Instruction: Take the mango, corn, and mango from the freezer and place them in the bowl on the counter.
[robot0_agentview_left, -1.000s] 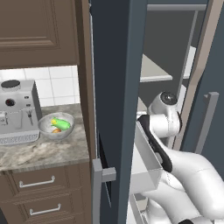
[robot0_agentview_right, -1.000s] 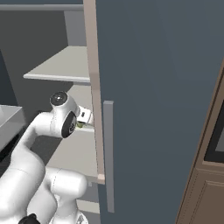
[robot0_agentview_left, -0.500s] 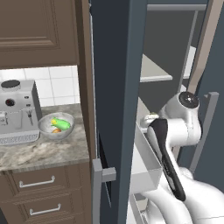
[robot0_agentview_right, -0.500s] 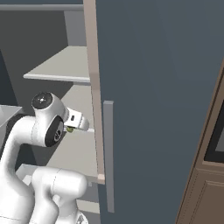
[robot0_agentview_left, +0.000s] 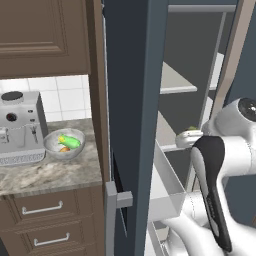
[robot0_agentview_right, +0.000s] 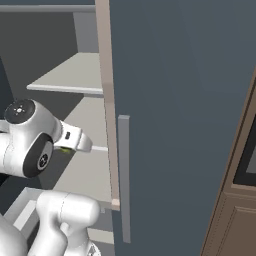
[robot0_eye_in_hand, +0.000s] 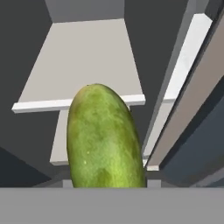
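We keep the pincer (robot0_agentview_left: 186, 136) clamped across the mango (robot0_eye_in_hand: 105, 138) at frame centre; its smooth, rounded, firm skin may slip, so we grip mid-body.

Left base view: looks forward and down from behind the arm's left, taking in the counter (robot0_agentview_left: 55, 175) with the bowl (robot0_agentview_left: 63, 143) and the open freezer (robot0_agentview_left: 131, 100). Right base view: same freezer (robot0_agentview_right: 180, 100) from the arm's right, nearer its door. Both share the pale shelves. Hand view: close, facing the shelves past a mango (robot0_eye_in_hand: 105, 138) just ahead of the claw.
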